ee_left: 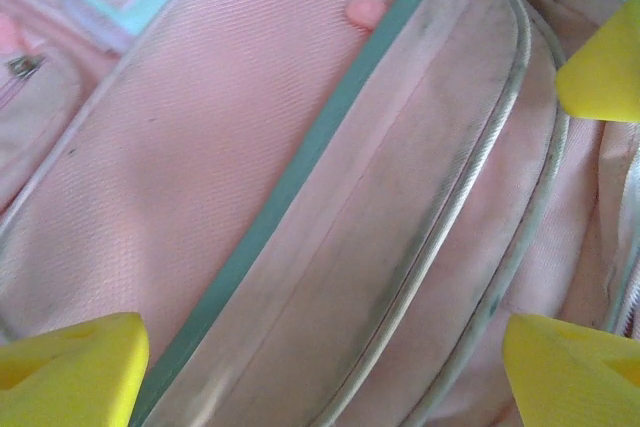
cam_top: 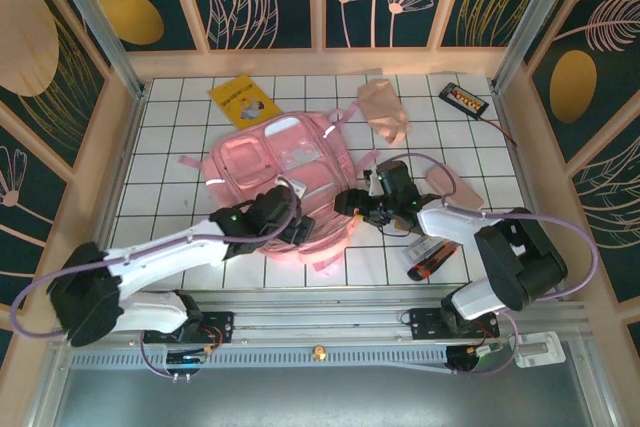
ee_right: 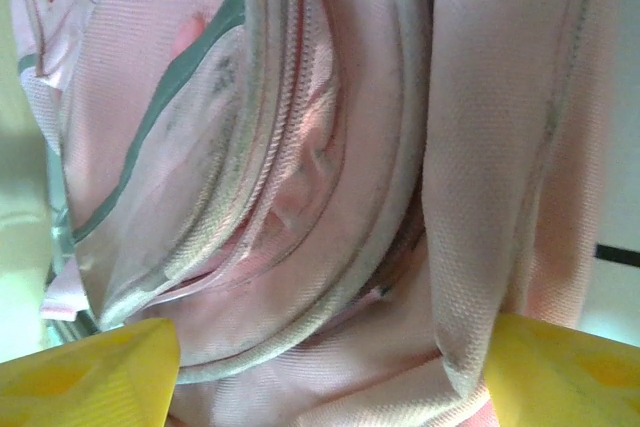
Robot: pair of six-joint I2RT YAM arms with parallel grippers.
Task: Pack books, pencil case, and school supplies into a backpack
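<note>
Counter: white grid, carrying everything.
Backpack: pink, lying flat mid-counter, with both tools at its near edge.
Left tool: spread wide over the pink fabric, gripping nothing.
Right tool: spread, with backpack folds between its pads, unpinched.
Booklet: yellow, just beyond the backpack's far-left corner.
Pencil case: beyond the far-right corner.
Pack: beside the right arm, apart from the backpack.

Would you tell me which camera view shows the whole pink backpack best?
The top external view: the entire backpack lies flat on the gridded table, clear-windowed pockets facing up. The left wrist view gives a close patch of its pink fabric with a teal band; the right wrist view gives bunched folds and piping.
</note>
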